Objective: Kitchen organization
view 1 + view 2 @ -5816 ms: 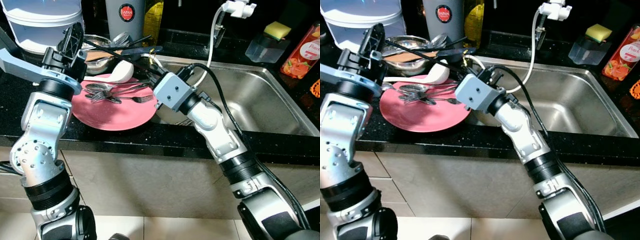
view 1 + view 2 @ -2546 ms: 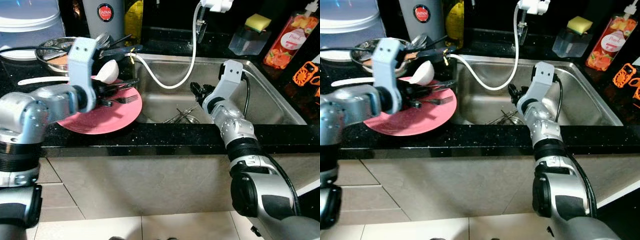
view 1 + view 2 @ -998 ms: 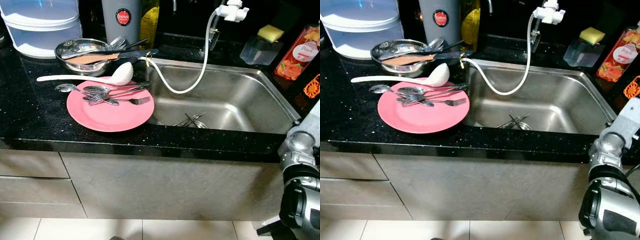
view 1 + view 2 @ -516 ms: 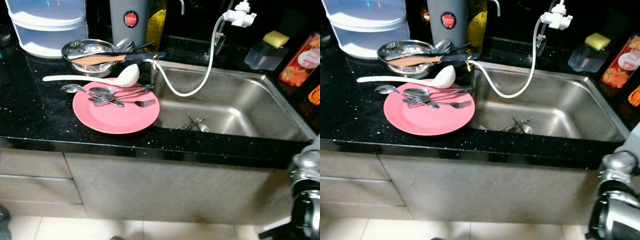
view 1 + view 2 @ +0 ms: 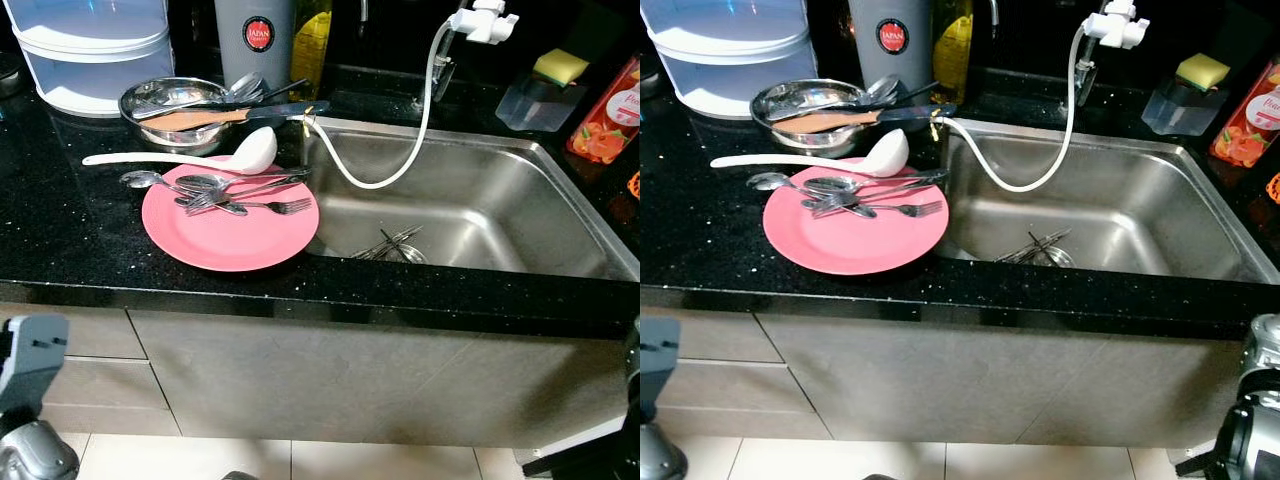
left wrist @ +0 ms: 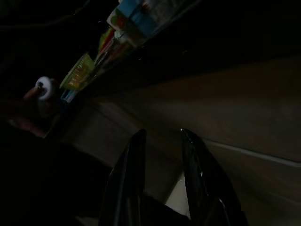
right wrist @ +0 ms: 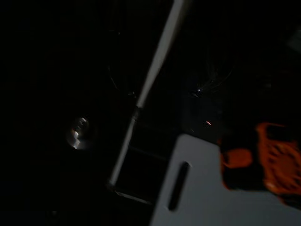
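One pink plate on the black worktop, just beside the left rim of the one steel sink. Across the plate's far half, a small heap of forks and spoons, overlapping too much for an exact count. One white ladle with its cup at the plate's far edge and its handle out over the worktop. One steel bowl behind, with a few more utensils across it. More cutlery at the sink's drain, tangled and hard to count. One white hose hanging in a loop over the sink.

Left gripper low before a dim cupboard front, its two fingers a narrow gap apart, holding nothing. Right arm cut off at the lower corner. Very dark right wrist view: one pale board with a slot.
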Robot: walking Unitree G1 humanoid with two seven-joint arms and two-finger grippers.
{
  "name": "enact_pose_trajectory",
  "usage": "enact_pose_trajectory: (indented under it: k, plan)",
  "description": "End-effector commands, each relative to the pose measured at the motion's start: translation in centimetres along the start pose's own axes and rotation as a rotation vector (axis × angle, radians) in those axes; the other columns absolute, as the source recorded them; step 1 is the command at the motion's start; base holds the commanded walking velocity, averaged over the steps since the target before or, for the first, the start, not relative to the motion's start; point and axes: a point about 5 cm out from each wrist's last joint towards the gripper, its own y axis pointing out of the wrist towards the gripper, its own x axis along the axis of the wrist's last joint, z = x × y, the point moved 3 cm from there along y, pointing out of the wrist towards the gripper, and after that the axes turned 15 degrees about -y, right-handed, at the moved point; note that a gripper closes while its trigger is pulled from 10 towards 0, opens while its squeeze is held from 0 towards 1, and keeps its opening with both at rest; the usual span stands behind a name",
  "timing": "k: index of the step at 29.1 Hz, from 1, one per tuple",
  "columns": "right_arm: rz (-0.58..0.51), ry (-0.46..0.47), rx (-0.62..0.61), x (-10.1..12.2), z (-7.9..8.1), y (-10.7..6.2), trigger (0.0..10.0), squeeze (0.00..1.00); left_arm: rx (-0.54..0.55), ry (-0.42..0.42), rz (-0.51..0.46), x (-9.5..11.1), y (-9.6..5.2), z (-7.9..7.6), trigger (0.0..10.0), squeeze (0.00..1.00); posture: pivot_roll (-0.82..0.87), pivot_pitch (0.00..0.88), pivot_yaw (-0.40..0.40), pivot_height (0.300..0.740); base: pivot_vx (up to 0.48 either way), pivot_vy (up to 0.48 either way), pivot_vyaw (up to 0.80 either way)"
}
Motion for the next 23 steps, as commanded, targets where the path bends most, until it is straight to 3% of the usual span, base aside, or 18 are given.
enact_pose_trajectory:
  k: [1,6,11,15,16,18,23]
  plan:
    - [0.041,0.002,-0.052,-0.9,-1.5,0.8,10.0,0.00,-0.012,-0.001,0.026,-0.7,-0.6,-0.4,10.0,0.00,0.37,0.032,-0.112,0.740,0.000,0.000,0.00]
    - [0.052,-0.046,-0.057,-1.8,-2.5,1.2,10.0,0.00,-0.021,-0.003,0.024,-0.9,-0.4,-0.9,10.0,0.00,0.35,0.026,-0.100,0.740,0.000,0.000,0.00]
    - [0.027,-0.116,0.013,-2.2,-1.8,1.0,10.0,0.00,-0.026,-0.008,0.018,-0.8,-0.3,-1.2,10.0,0.00,0.34,0.025,-0.100,0.740,0.000,0.000,0.00]
    - [0.046,-0.219,0.130,-4.4,-0.4,-0.2,10.0,0.00,-0.044,-0.019,0.034,-1.5,-0.8,-2.0,10.0,0.00,0.33,0.026,-0.108,0.740,0.000,0.000,0.00]
    - [0.059,-0.293,0.212,-6.2,0.6,-1.4,10.0,0.00,-0.052,-0.034,0.083,-2.5,-1.3,-2.5,10.0,0.00,0.33,0.025,-0.111,0.740,0.000,0.000,0.00]
    - [0.093,-0.354,0.300,-8.2,1.6,-2.8,10.0,0.00,-0.062,-0.047,0.138,-3.7,-1.9,-2.9,10.0,0.00,0.33,0.025,-0.111,0.740,0.000,0.000,0.00]
    - [0.138,-0.456,0.396,-10.8,2.3,-4.5,10.0,0.00,-0.088,-0.064,0.206,-5.3,-3.0,-3.6,10.0,0.00,0.33,0.029,-0.119,0.740,0.000,0.000,0.00]
